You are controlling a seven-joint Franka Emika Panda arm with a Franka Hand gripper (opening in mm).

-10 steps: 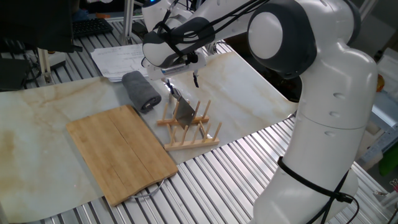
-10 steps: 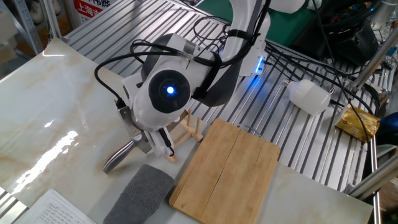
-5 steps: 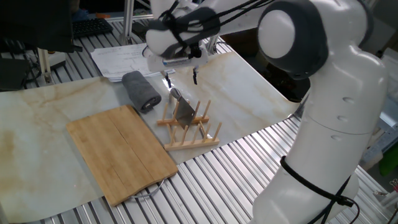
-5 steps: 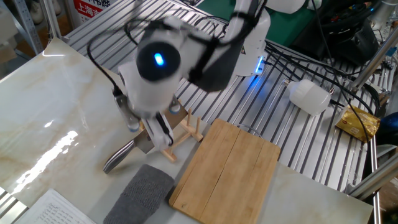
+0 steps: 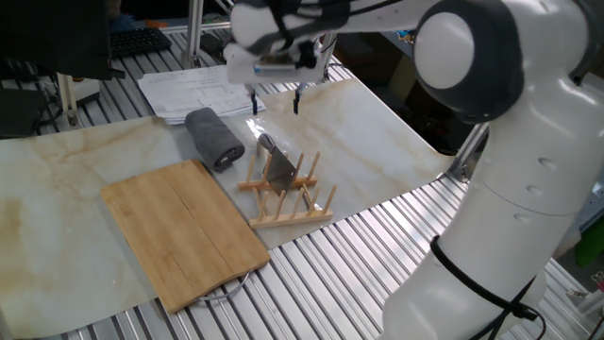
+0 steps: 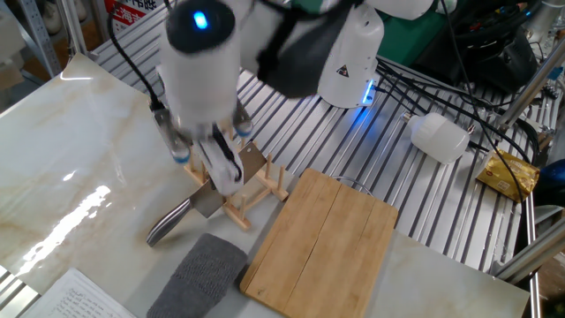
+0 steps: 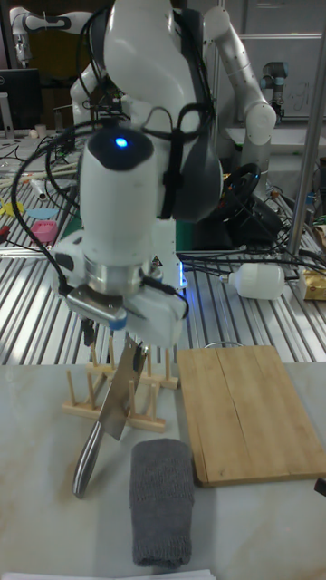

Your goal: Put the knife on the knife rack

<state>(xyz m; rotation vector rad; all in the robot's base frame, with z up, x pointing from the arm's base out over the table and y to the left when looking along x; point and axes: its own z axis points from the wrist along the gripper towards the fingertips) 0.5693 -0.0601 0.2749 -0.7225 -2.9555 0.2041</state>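
The knife (image 5: 275,164) leans in the knife rack (image 5: 286,195), with its blade up between the pegs and its handle (image 7: 88,456) down on the counter (image 5: 57,189). The claw (image 5: 275,96) hangs in the air above the knife and is not touching it. Its two fingers (image 5: 295,97) are apart and hold nothing.

The white arm reaches over the counter from the robot's big round body. The wrist points straight down, and a blue light glows on it in the other fixed view and the tall fixed view.

From the left in one fixed view, there is a flat cutting board (image 5: 185,232) made of pale bamboo, with straight edges and a line down the middle. Behind it lies a dark grey cloth (image 5: 214,138), rolled up soft and fuzzy. Some white papers (image 5: 185,93) lie past the cloth. Just beside the board stands the knife rack, made of light wood, with two rails and thin pegs sticking up. The knife's blade is wide, flat and dull grey, like a long rectangle. Its handle is short, smooth and shiny silver. The counter top looks like pale marble with faint brown streaks and is shiny. Around it are metal bars in long rows.
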